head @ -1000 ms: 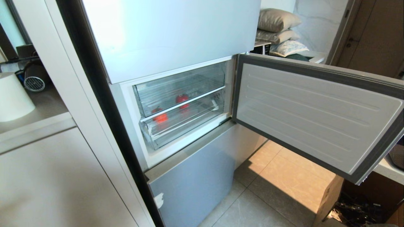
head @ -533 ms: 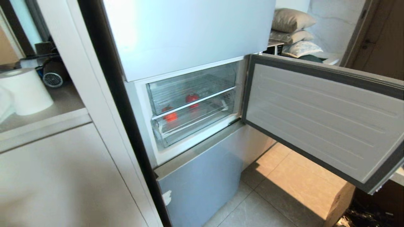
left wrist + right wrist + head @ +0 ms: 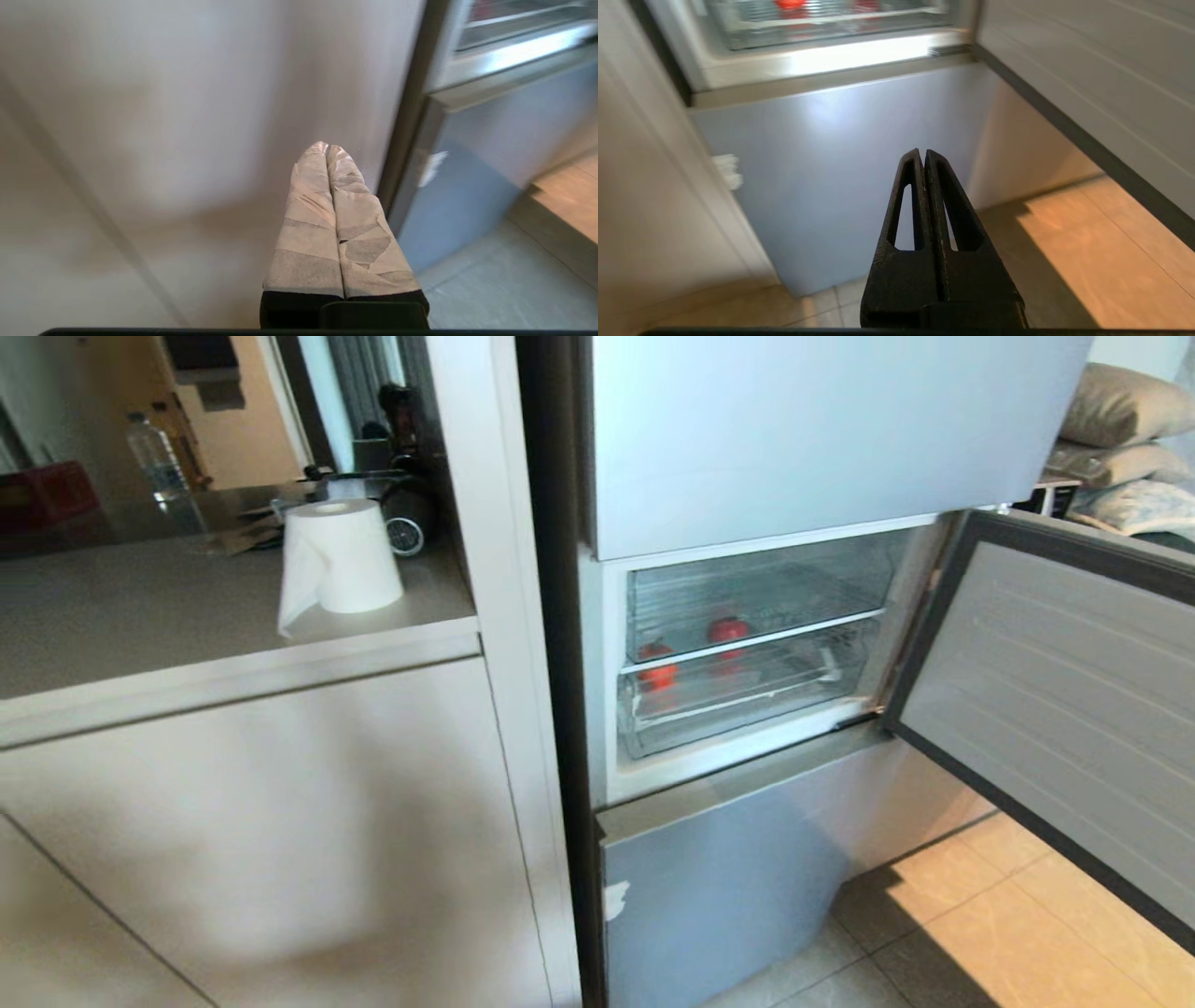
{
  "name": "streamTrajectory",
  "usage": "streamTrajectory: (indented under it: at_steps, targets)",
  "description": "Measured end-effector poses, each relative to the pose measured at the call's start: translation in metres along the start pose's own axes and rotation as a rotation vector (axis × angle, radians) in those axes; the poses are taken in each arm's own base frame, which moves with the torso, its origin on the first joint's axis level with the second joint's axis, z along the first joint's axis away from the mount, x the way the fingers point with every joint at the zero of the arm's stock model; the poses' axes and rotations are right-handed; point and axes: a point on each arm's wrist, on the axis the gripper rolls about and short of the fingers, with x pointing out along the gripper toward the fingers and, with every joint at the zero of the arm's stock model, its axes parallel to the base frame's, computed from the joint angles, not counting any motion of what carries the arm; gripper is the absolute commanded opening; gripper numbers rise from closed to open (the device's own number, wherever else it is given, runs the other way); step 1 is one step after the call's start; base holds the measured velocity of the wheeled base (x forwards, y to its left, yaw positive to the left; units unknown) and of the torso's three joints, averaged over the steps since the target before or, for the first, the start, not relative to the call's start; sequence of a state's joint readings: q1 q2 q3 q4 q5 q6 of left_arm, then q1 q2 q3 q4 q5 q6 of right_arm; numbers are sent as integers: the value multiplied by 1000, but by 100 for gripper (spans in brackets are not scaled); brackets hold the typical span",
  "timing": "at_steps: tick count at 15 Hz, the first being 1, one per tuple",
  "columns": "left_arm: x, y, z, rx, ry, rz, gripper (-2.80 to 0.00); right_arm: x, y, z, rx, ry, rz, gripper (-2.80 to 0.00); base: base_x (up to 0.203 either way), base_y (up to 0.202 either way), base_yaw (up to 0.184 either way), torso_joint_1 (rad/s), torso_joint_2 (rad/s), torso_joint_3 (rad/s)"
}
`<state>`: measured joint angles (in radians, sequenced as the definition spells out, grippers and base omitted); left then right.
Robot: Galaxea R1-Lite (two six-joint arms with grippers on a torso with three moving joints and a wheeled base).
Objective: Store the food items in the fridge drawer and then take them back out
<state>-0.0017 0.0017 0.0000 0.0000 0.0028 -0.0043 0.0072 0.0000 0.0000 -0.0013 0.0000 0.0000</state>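
Head view: a pale blue-grey fridge [image 3: 822, 439] stands against a beige cabinet [image 3: 280, 821], and the fridge serves as the landmark here. Its middle compartment door [image 3: 1064, 709] is swung wide open to the fridge's right side, ribbed white lining facing out. Inside the opening sit two clear drawers, one above the other. The two food items rest in there: the orange-red fruit [image 3: 658, 674] near the compartment's left wall, the deeper red fruit [image 3: 727, 631] closer to the middle and further back. Both show through clear plastic around the rail between the drawers; from here it is hard to tell exactly which fridge drawer [image 3: 747, 695] each lies in. To the fridge's left, on the cabinet's countertop, stands a white paper towel roll [image 3: 338, 558]. Tan floor tiles [image 3: 980, 905] lie below the open door. Neither arm appears in this view. Left wrist view: the left gripper [image 3: 327, 148], its fingers wrapped in pale tape, is clenched tight with nothing between them, hovering before the cabinet face, just left of the fridge's lower door. Right wrist view: the black right gripper [image 3: 921, 152] is likewise pressed together and empty, pointing at the fridge's lower door [image 3: 840, 177], below the lit compartment where both red fruits show blurred.
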Motion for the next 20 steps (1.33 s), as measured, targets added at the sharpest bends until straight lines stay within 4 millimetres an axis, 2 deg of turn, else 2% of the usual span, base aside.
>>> streamTrajectory:
  at_steps: [9,15,17,20]
  targets:
    - [0,0,0,0,0,0,-280,0,0,0,0,0,0,-280,1,-8,170,3,2,1]
    - [0,0,0,0,0,0,-280,0,1,0,-98,7,38,-280,1,-1,16,0,1,0]
    - [0,0,0,0,0,1,-280,0,1,13,-91,13,42,-280,0,0,0,0,0,0]
    - [0,0,0,0,0,0,-280,12,1,50,-37,75,57,-280,0,0,0,0,0,0]
